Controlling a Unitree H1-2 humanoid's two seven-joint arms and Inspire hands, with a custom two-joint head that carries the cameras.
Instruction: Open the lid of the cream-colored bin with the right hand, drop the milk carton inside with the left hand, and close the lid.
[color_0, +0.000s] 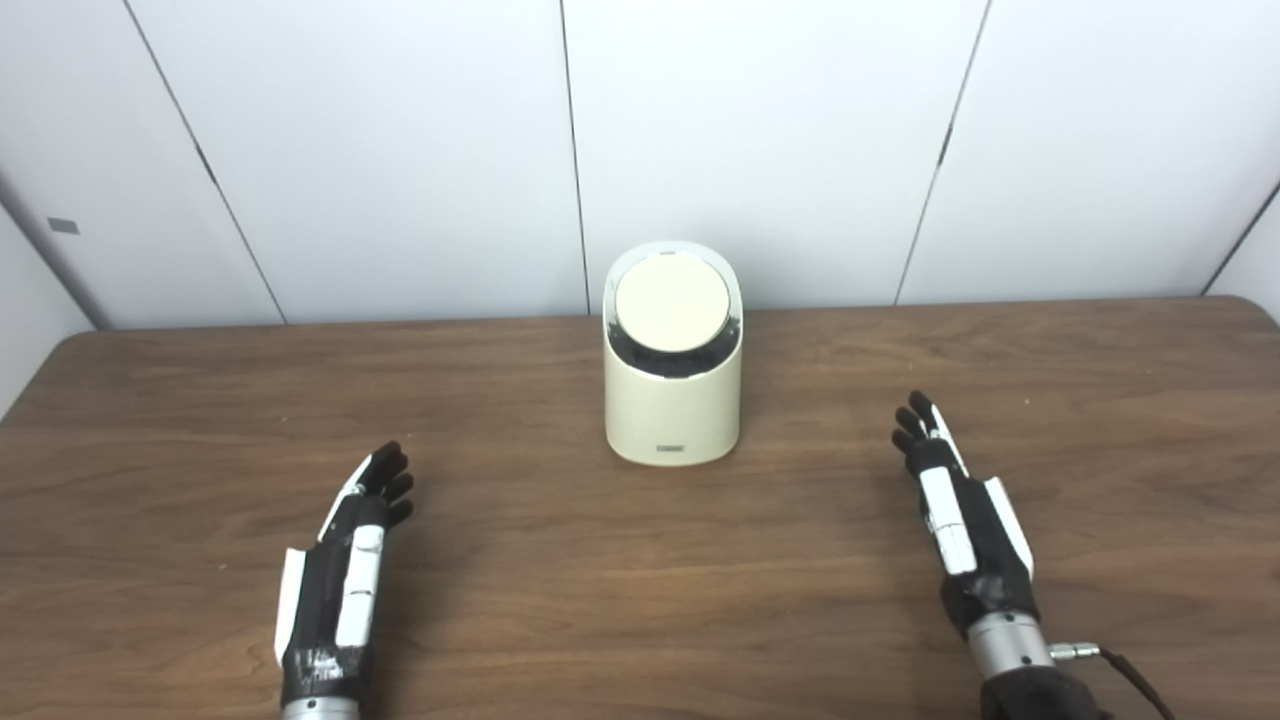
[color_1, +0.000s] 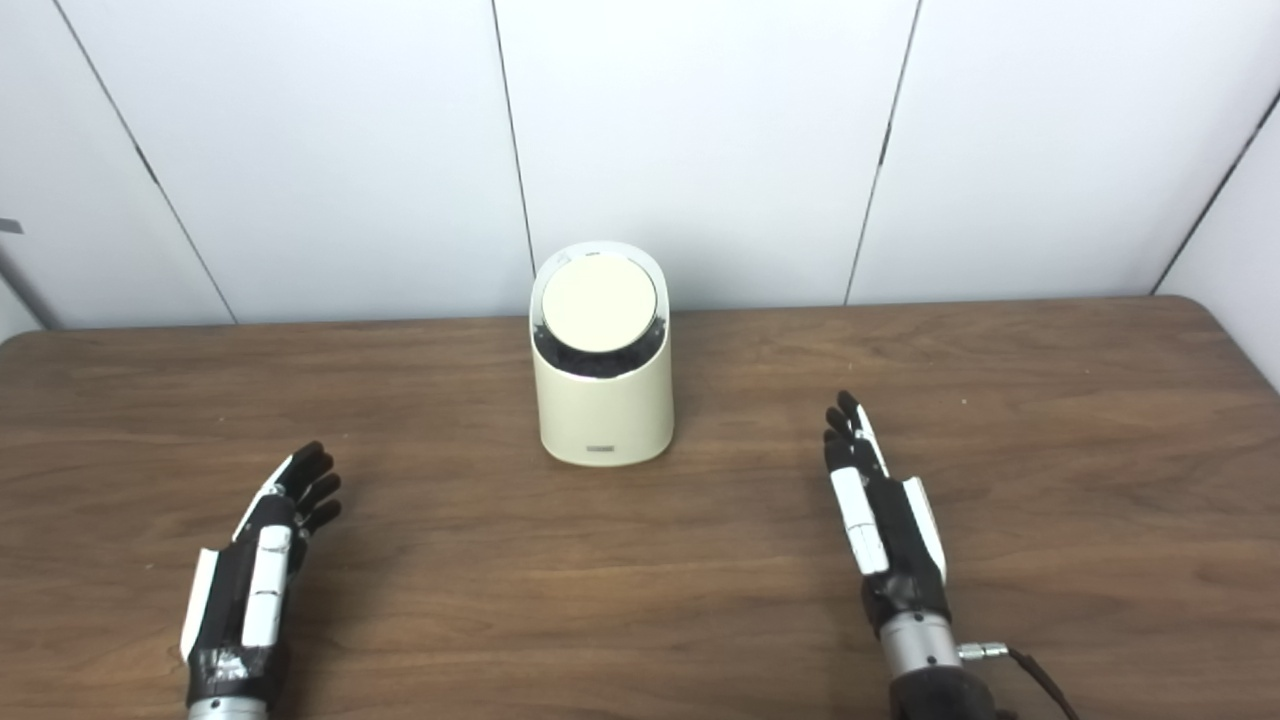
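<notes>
We find the bin (color_0: 672, 385) upright near the far middle of the table (color_0: 200, 420), close to the back wall (color_0: 400, 150). Its round lid (color_0: 671, 302) sits tilted toward us in the top opening, with a dark gap showing under its near edge; we judge it closed or nearly so. No milk carton is visible in either view, on the table or in a hand, so whether it is already inside cannot be told.

The right hand (color_0: 955, 500) lies low over the table, to the right of the bin and nearer us, well apart from it. Its fingers (color_0: 915, 420) are extended and lie close together, pointing away from us; it holds nothing. The left hand (color_0: 345, 545) mirrors it on the other side, a little farther from the bin, fingers (color_0: 390, 480) straight and empty.

The bin stands ahead and inward of the right hand, its long axis vertical, the lid well above palm level. We judge that reaching the lid calls for a lift and an inward sweep to the left. The right hand is slightly the nearer.
</notes>
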